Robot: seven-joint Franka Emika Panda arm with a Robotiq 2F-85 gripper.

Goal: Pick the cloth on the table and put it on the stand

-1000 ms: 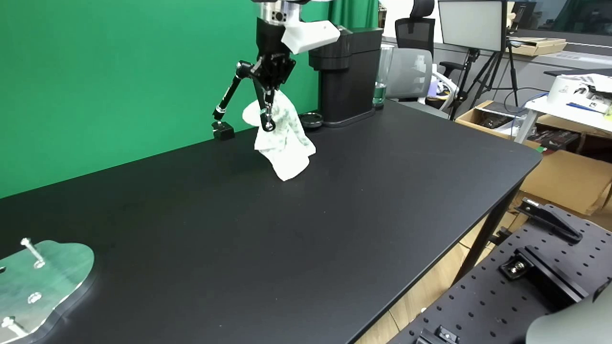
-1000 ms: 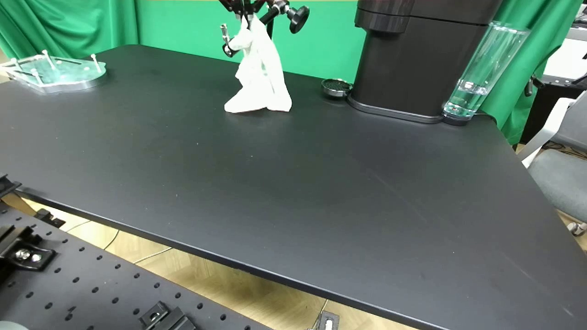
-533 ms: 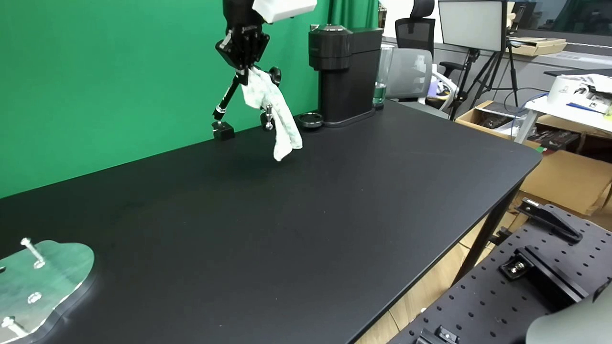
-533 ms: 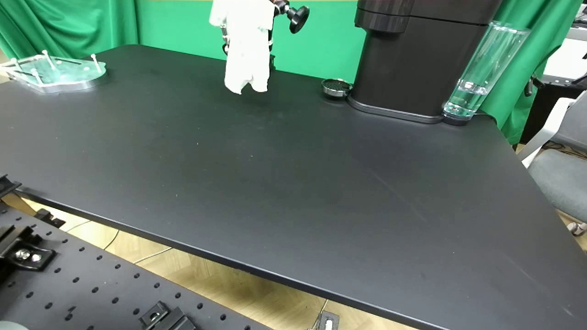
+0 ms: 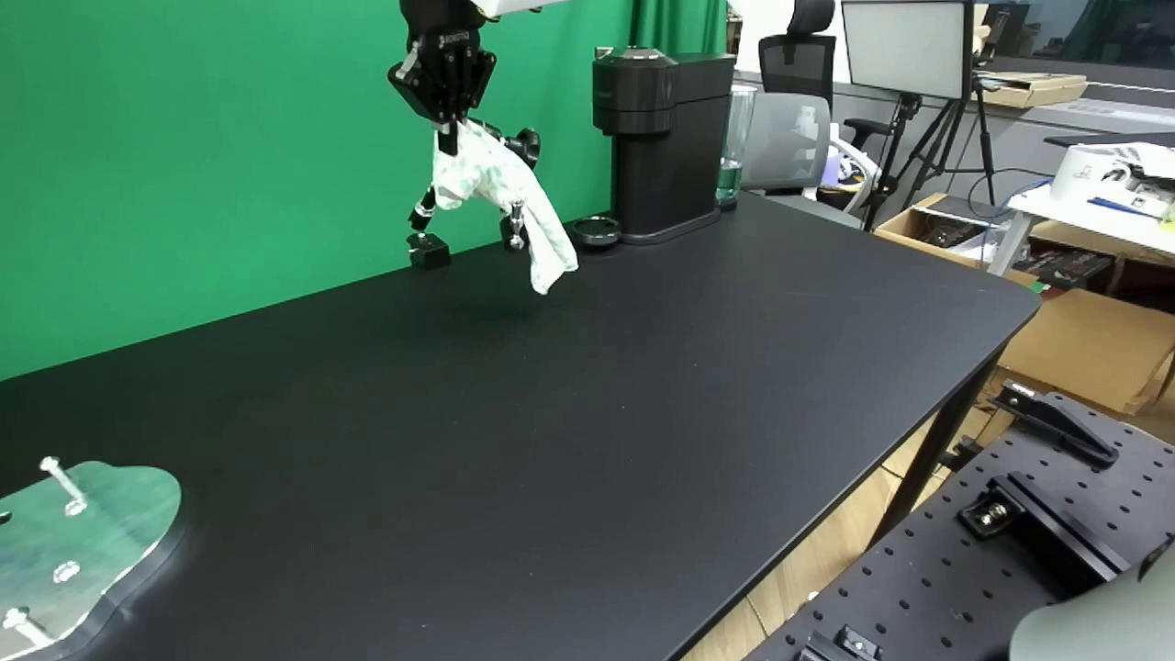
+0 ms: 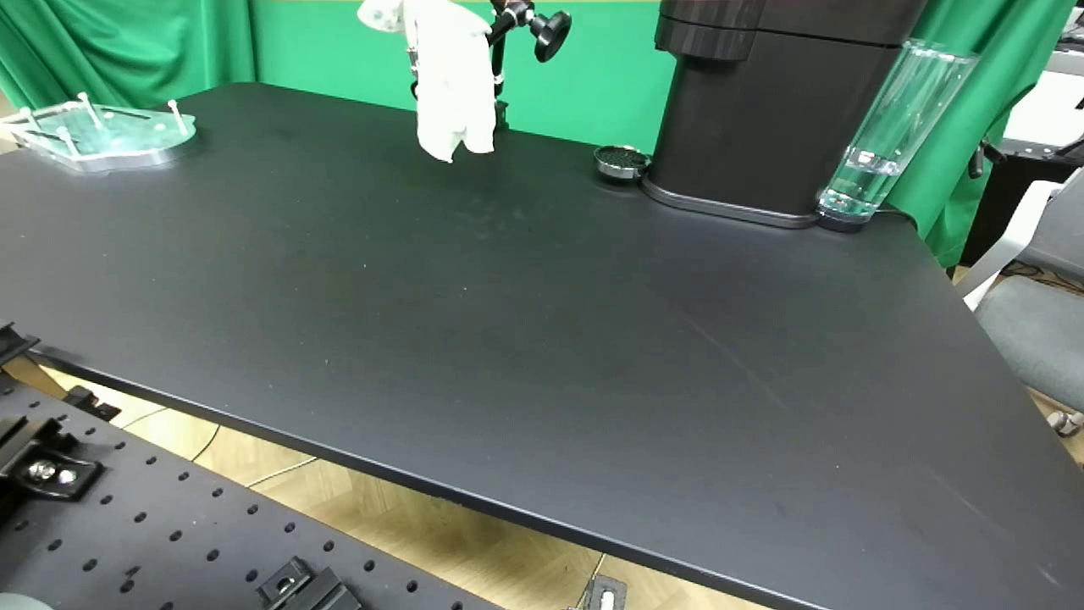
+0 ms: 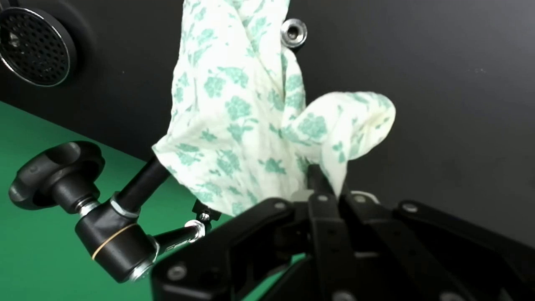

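Observation:
The white cloth with green flower print [image 5: 500, 179] hangs from my gripper [image 5: 448, 142] above the table's back edge. It slants from the fingertips down across the black jointed stand [image 5: 523, 147] and hides part of it. Whether the cloth's weight rests on the stand's arm I cannot tell. The cloth also shows in an exterior view [image 6: 457, 80], where the gripper is out of view and the stand's knob [image 6: 550, 34] is at its right. In the wrist view the fingers [image 7: 330, 179] pinch the cloth [image 7: 234, 104]; the stand [image 7: 117, 246] runs under it at left.
A black coffee machine [image 5: 665, 138] stands right of the stand, with a small round metal drip tray [image 5: 597, 231] before it. A green clear plate with pegs [image 5: 101, 532] lies at the table's far left. A green wall [image 5: 229, 138] is close behind.
My gripper has risen and moved left in an exterior view, with the cloth in it. The cloth's lower end has lifted off the table and now hangs across the stand.

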